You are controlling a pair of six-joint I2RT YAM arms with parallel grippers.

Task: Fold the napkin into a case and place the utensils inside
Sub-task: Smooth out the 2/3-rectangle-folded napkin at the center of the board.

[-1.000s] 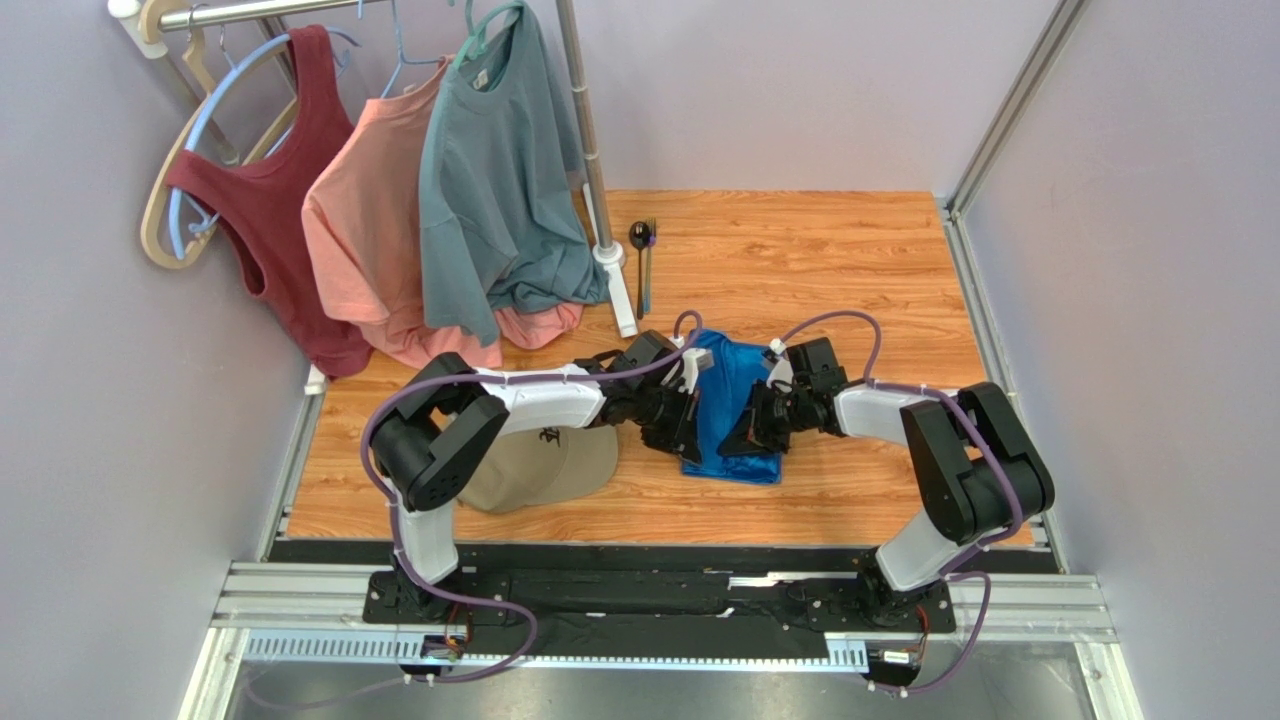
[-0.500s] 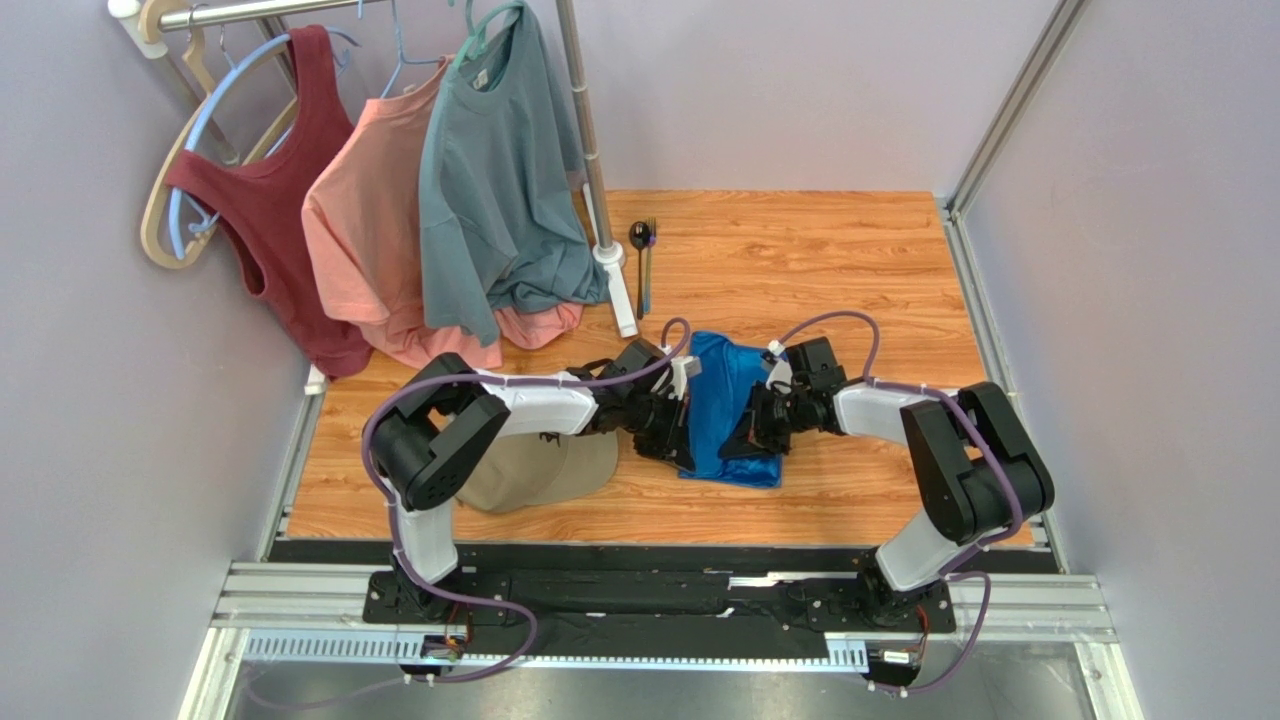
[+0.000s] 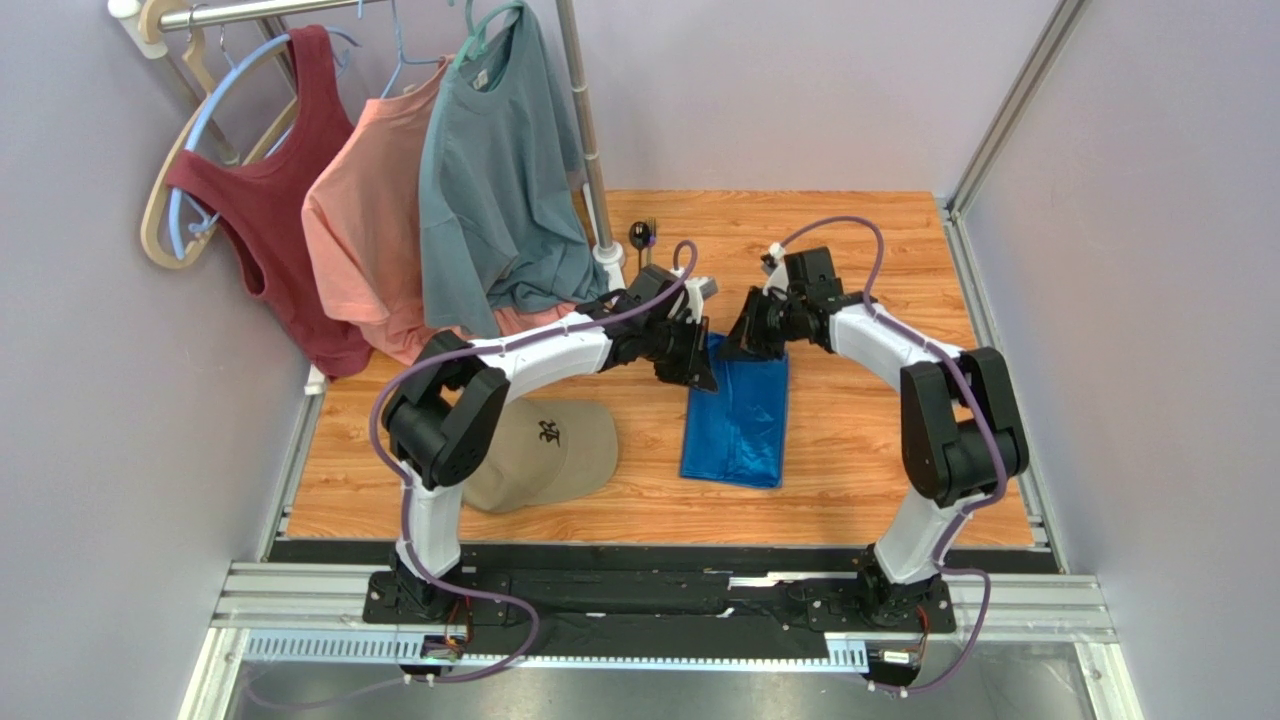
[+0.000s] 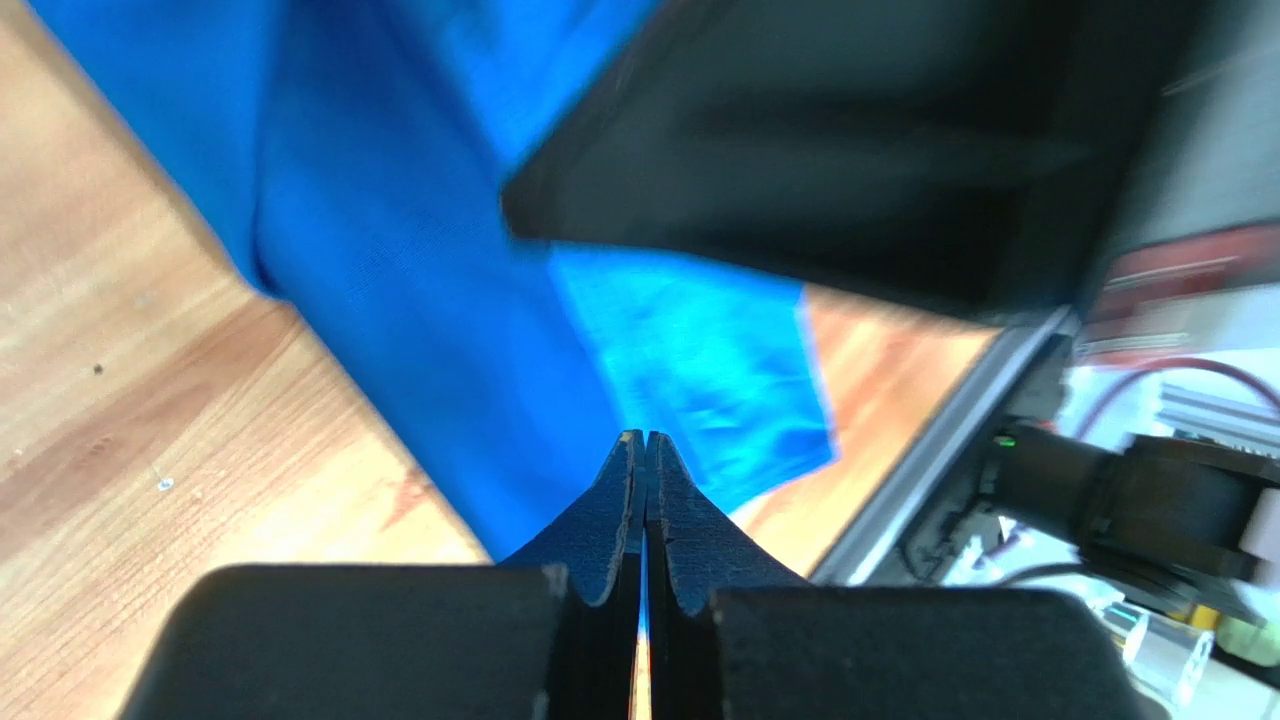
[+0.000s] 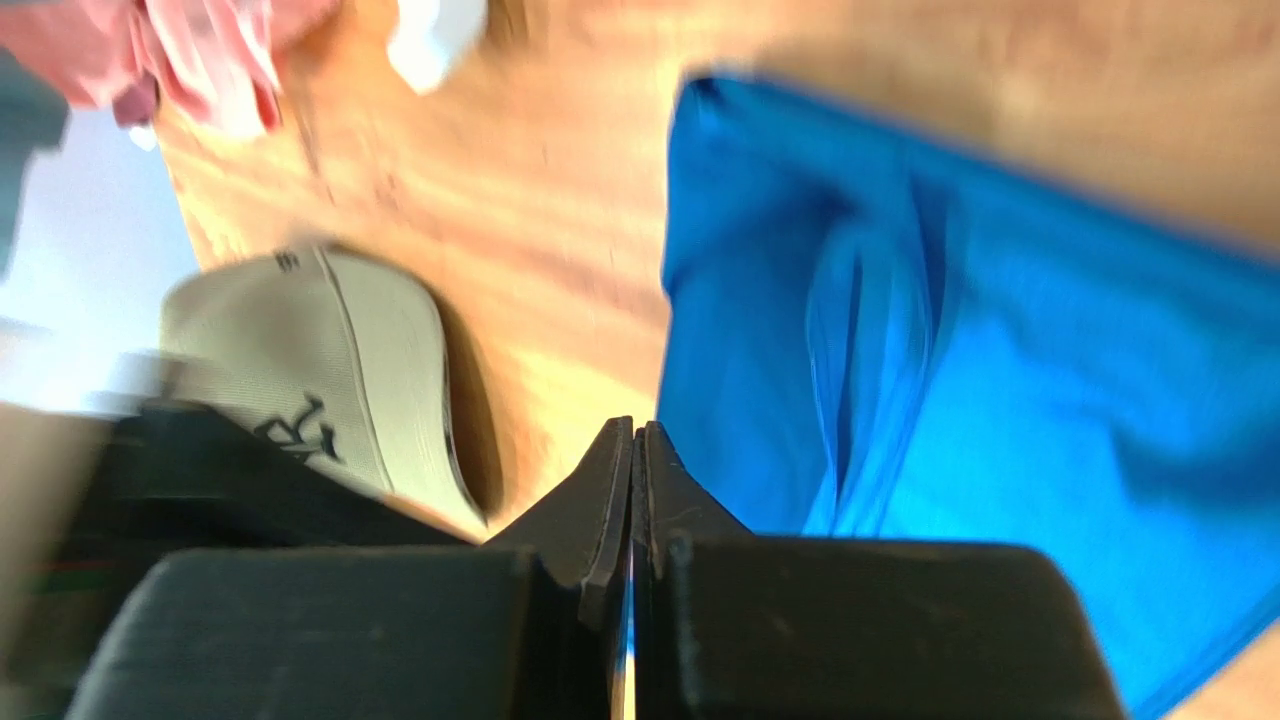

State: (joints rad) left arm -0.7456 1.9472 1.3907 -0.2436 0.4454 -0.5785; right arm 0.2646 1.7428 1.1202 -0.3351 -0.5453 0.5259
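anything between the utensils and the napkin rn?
Yes. The left gripper, shut and empty above the napkin's far part like the right gripper, sits with its wrist between the utensils and the cloth. The rack post stands just left of the utensils.

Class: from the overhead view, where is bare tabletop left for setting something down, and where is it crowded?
Bare wood: the far right corner of the table beyond the right claw, and the strip between the napkin and the right arm. Crowded: far left, where shirts, rack pole, utensils and the left claw meet; the cap fills the near left.
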